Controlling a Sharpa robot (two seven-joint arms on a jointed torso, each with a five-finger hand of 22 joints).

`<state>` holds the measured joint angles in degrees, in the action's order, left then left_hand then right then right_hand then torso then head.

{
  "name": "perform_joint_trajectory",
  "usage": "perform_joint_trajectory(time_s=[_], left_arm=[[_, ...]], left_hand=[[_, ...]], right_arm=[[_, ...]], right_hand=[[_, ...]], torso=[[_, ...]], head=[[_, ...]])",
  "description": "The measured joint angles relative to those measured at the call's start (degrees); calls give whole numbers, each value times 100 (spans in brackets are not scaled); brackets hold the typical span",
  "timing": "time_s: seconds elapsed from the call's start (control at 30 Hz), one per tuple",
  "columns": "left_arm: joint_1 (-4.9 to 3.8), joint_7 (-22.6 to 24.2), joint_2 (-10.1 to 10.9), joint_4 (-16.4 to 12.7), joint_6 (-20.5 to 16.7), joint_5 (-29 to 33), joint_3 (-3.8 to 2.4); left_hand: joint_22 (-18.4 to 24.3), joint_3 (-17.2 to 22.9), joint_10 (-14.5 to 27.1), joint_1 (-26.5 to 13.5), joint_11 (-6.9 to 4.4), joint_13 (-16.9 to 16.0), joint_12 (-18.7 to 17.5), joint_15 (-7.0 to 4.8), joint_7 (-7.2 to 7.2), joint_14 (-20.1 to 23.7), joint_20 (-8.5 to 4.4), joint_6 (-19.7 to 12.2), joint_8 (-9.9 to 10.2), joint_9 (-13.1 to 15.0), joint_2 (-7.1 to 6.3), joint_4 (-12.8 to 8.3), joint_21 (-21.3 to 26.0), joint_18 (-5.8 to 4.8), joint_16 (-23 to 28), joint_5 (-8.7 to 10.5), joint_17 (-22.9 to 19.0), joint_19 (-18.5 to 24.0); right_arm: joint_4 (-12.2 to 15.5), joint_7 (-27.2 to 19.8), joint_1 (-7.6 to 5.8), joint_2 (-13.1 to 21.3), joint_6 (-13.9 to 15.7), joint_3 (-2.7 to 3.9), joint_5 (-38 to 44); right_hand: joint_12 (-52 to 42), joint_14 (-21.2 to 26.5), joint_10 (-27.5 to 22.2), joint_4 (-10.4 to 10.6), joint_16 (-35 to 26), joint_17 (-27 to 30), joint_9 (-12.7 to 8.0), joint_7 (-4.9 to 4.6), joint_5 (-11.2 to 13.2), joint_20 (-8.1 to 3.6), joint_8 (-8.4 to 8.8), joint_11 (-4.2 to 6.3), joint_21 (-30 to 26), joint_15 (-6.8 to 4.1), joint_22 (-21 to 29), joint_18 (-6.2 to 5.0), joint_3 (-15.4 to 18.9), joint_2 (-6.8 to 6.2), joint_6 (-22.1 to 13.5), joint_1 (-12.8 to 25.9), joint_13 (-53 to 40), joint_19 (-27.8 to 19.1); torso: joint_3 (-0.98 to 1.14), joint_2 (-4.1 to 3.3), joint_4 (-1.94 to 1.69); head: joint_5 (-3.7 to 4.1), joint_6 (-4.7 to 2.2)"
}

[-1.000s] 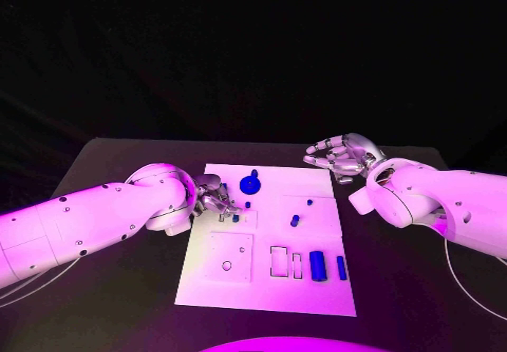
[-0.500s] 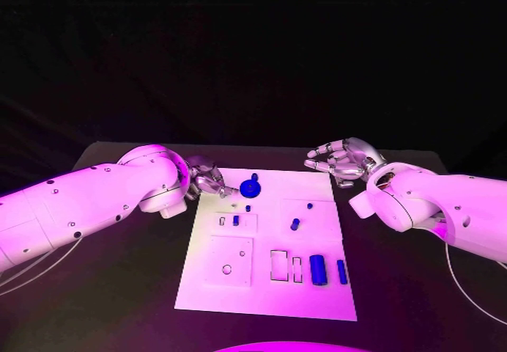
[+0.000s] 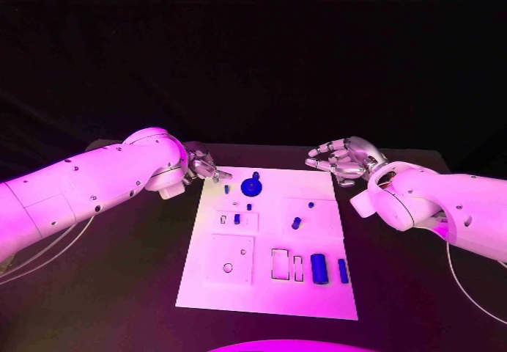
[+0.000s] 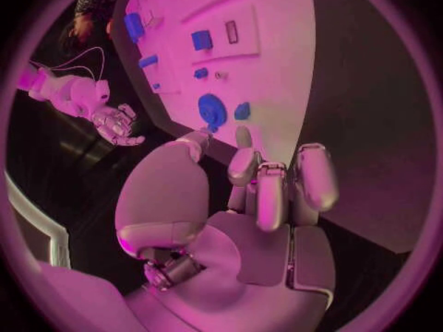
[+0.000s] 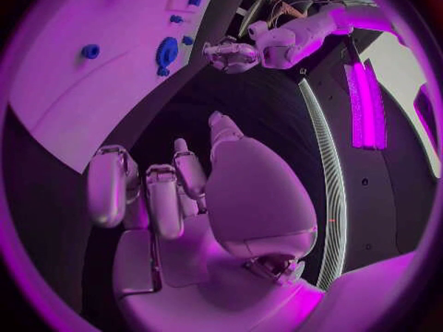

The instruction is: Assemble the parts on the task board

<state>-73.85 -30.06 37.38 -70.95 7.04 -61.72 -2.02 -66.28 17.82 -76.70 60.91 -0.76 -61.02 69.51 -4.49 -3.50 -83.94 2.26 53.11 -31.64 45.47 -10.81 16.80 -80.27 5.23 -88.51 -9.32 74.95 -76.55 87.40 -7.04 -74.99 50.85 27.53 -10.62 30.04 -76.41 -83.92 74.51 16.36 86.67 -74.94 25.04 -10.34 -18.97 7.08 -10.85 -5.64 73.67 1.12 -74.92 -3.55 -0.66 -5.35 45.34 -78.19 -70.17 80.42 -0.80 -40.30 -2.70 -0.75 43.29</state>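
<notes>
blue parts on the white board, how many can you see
8: round disc and two small pieces at the far end; left middle piece and two right middle pieces mid-board; cylinder and bar at the near end. Tiny ones may be hidden.

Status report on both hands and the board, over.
Left hand empty at task board far left corner. Right hand empty, off far right corner. Blue parts on board. Nothing blocking.

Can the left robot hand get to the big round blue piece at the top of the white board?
Probably yes. The left robot hand hovers at the board's far left corner, holding nothing, and the round blue part lies close beside it on the task board, with nothing between them.
</notes>
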Motion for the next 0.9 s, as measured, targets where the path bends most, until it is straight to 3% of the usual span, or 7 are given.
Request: perform_joint_trajectory(time_s=[0.4,0.6,0.9], left_arm=[[-32,32,-344,614,385,-67,83],[-33,86,-484,744,470,-84,132],[-32,158,-606,859,504,-97,143]], left_hand=[[8,-11,24,28,5,26,-12,21,-8,-21,20,-8,18,-31,28,3,0,0,0,0,-1,20],[21,-11,24,6,5,37,-12,21,-8,-21,20,-7,42,-43,51,3,23,0,0,0,-1,20],[24,-11,44,3,25,42,-12,41,-8,0,20,-7,42,-59,93,3,23,0,0,0,-1,20]], right_arm=[[0,1,0,-16,3,0,0],[7,2,0,-16,4,0,0],[6,2,0,-18,5,0,0]], right_hand=[[0,0,0,0,0,1,0,0,0,0,0,0,0,0,1,1,0,0,0,0,0,0],[0,0,0,0,0,1,-4,0,0,0,0,0,-16,0,1,1,0,0,0,0,0,0],[0,0,0,0,0,2,-11,0,0,0,0,0,-23,0,2,1,0,0,0,0,0,0]], torso=[[1,0,4],[-5,-11,5],[-9,-15,2]], head=[[-34,8],[-38,12],[-46,17]])
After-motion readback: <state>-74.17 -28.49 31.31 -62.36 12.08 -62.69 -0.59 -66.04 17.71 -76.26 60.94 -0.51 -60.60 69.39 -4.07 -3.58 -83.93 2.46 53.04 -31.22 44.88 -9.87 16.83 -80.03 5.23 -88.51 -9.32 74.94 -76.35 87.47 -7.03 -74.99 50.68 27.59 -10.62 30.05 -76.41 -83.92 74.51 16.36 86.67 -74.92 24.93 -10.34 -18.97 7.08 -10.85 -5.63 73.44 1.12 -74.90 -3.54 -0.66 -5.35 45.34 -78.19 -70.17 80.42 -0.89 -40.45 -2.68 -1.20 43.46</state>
